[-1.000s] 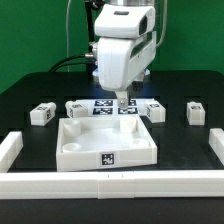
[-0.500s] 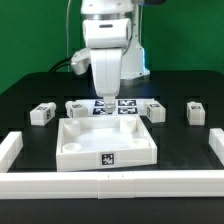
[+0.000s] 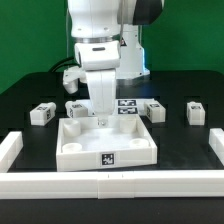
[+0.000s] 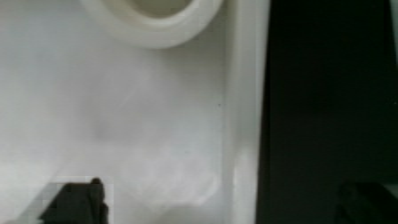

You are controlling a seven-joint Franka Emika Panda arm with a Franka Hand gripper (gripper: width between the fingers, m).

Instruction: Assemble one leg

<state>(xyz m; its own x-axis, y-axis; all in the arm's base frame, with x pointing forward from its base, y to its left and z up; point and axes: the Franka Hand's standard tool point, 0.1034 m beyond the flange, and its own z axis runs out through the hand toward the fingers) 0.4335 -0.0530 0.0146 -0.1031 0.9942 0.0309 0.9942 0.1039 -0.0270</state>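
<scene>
Several small white legs with marker tags lie on the black table. One is at the exterior view's far left (image 3: 42, 114), one just left of my gripper (image 3: 77, 108), one right of the tray (image 3: 156, 110), and one at the far right (image 3: 195, 112). My gripper (image 3: 100, 113) hangs low over the middle of the far rim of the large white tray-like piece (image 3: 75, 150). It is open and empty. In the wrist view the gripper (image 4: 221, 203) straddles the tray's rim (image 4: 246, 120), with one fingertip (image 4: 75, 200) over the white inside near a round socket (image 4: 160, 15). The other fingertip is over the black table.
The marker board (image 3: 127, 105) lies behind the tray, partly hidden by the arm. White rails bound the table at the front (image 3: 110, 182), the exterior view's left (image 3: 10, 148) and right (image 3: 215, 148). A cable trails behind the arm at the left.
The arm has swung toward the exterior view's left, from above the marker board to the middle of the tray's far rim. The legs and tray have not moved.
</scene>
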